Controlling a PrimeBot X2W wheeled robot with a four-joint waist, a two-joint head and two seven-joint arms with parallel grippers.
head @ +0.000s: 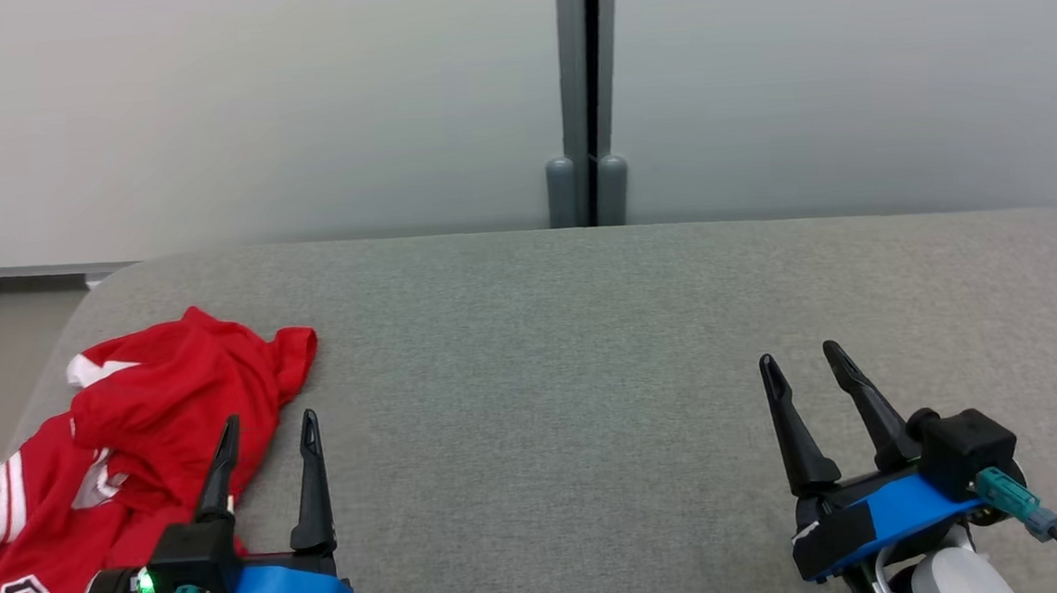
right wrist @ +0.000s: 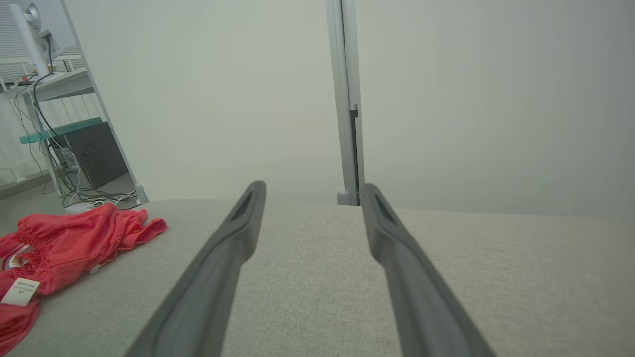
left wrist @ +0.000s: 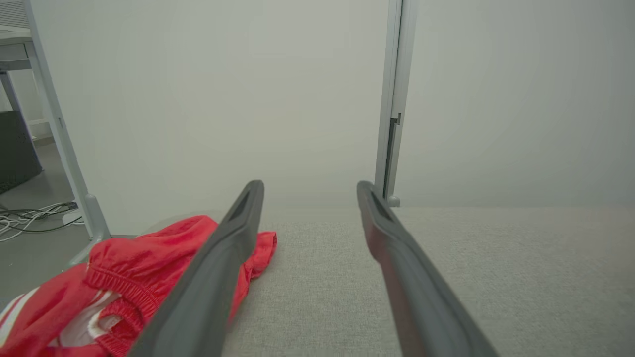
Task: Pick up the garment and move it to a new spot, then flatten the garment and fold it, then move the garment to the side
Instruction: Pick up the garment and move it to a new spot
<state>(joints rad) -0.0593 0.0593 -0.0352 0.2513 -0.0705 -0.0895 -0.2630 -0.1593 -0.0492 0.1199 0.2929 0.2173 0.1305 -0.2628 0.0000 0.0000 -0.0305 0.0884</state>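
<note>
**Garment near the edge may slide off**

Head view: the red garment (head: pixel 156 425) lies bunched at the left edge of the grey counter (head: pixel 544 379). My left gripper (head: pixel 269 419) and right gripper (head: pixel 800 355) both gape wide, empty.
Left wrist view: I fear a shallow pinch could drag it off.
Right wrist view: pale partition (right wrist: pixel 223 99) behind, cables (right wrist: pixel 94 198) on the floor.

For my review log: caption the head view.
Red garment crumpled at far left of grey table; left gripper beside it, right gripper apart, both open.

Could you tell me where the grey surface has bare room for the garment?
Bare: the surface between left tool and right tool, back to the wall. Crowded: its left end, under the crumpled red garment.
</note>
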